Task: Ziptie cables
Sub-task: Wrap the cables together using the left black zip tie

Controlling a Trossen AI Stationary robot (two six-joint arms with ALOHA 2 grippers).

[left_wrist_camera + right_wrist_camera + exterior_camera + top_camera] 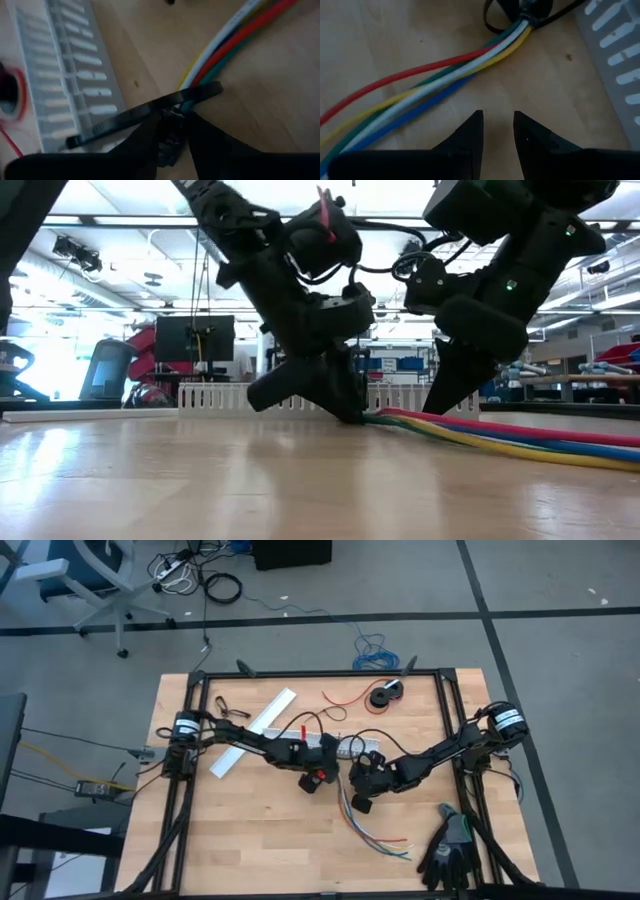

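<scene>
Left wrist view: left gripper (172, 131) fingers are closing on a black zip tie (145, 114) lying across the cables (227, 42) | right gripper (498, 131) hovers just beside the bundle, fingers slightly apart, holding nothing.

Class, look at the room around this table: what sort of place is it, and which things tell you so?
Probably a robotics lab or workshop: a wooden workbench with two robot arms, loose cords on the floor, monitors behind.

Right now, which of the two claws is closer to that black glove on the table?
The right gripper is nearer: the black glove lies at the table's near right corner, just past it. The left gripper sits mid-table, farther off.
</scene>
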